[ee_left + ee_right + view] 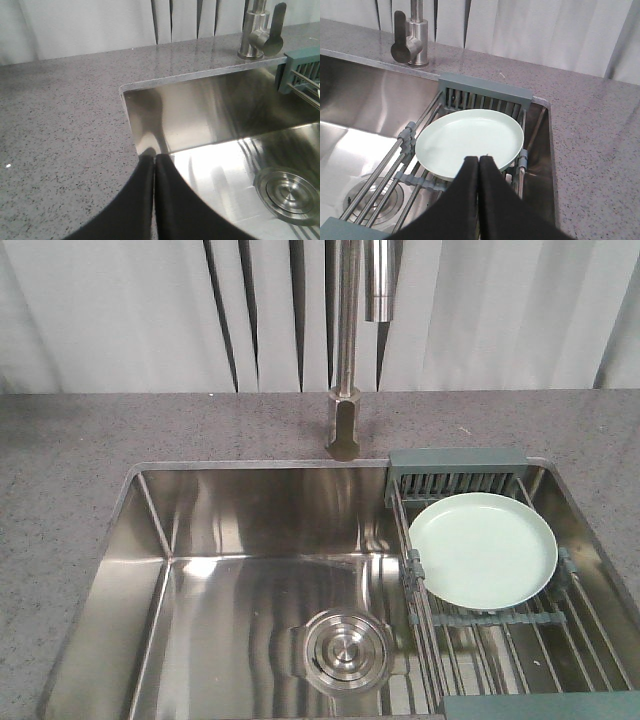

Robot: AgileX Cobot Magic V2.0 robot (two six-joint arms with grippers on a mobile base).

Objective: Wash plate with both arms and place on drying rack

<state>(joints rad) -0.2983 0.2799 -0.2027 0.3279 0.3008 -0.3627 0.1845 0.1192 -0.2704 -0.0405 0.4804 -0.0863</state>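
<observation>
While I watch the front view, the round pale mint-green plate (483,549) lies flat on the roll-up drying rack of steel rods with grey-teal end bars (456,472), at the right of the frame, spanning the right end of the stainless steel sink (230,530). My right gripper (479,160) shows at the bottom centre of its wrist view, its two black pointed fingers pressed together with nothing between them, the tips over the plate's near rim; I cannot tell whether they touch it. My left gripper (155,158) sits low in its own view, likewise closed and empty, its tips over the sink's upper left corner where the speckled grey stone surface (60,115) meets the steel. A round steel drain (343,650) sits at the lower centre of the front view, and a brushed steel tap (345,390) rises at the top centre.
</observation>
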